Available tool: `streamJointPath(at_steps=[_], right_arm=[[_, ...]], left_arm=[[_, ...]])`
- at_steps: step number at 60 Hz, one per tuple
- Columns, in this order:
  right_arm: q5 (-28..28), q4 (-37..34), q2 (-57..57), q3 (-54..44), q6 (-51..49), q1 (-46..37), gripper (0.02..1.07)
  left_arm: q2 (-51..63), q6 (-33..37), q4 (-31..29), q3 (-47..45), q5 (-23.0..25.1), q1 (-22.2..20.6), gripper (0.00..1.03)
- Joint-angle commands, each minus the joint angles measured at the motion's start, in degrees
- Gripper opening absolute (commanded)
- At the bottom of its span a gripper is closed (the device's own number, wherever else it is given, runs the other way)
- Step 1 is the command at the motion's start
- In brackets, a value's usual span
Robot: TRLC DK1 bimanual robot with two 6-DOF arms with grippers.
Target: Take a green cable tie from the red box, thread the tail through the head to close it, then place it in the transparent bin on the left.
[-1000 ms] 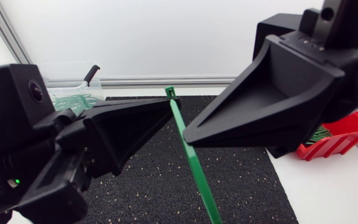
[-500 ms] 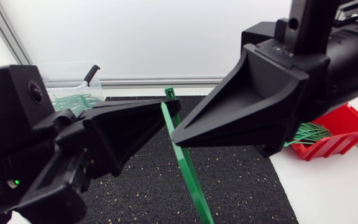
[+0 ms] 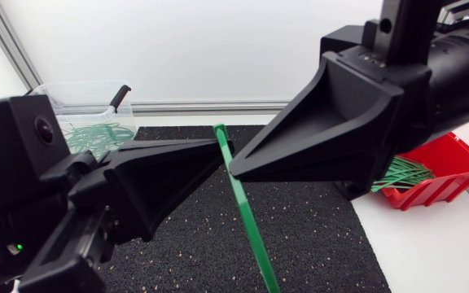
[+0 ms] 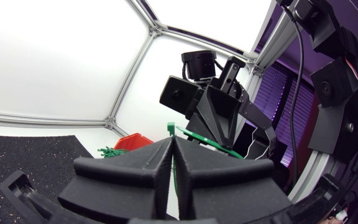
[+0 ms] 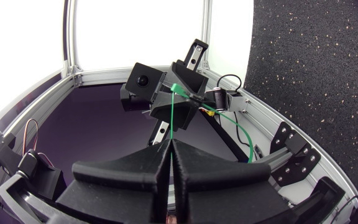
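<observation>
The left tool (image 3: 225, 151) and right tool (image 3: 233, 168) both pinch the green cable tie (image 3: 249, 220); gently bend its tail toward the left tool.

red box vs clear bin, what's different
The red box is opaque and sits right of the black mat; the clear bin is see-through, at its far left. A black handle sticks out of the clear bin; none shows in the red box. Both hold green cable ties.

The cable tie (image 3: 253, 228) looks smooth plastic; the speckled mat (image 3: 324, 236) rough, perhaps rubber.
</observation>
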Motion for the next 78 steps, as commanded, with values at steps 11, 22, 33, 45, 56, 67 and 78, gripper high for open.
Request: streamJointPath(at_steps=[11,22,33,45,56,67,78], right_arm=[[0.4,1.0,0.9,0.7,1.3,-0.6,0.08],[0.3,1.1,1.3,0.9,1.3,-0.7,0.08],[0.5,1.8,2.3,1.1,1.3,-0.7,0.08],[1.8,2.6,3.8,1.8,2.3,-1.3,0.08],[3.4,3.2,5.1,2.5,3.4,-2.1,0.08],[6.1,5.5,5.5,2.7,6.6,-2.2,0.08],[7.7,7.7,7.3,2.8,9.6,-1.6,0.08]], left_arm=[[-1.7,0.7,0.8,-1.6,0.3,0.3,0.04],[-1.8,0.6,0.5,-2.0,0.9,0.2,0.04],[-1.3,0.6,1.0,-2.3,0.9,0.2,0.04],[-1.3,1.3,1.4,-2.4,0.9,0.1,0.04],[-1.5,1.9,1.4,-2.4,0.6,-0.3,0.04],[-2.1,2.5,1.4,-2.4,0.1,-0.3,0.04],[-2.2,2.8,1.1,-2.3,-0.2,-0.7,0.04]])
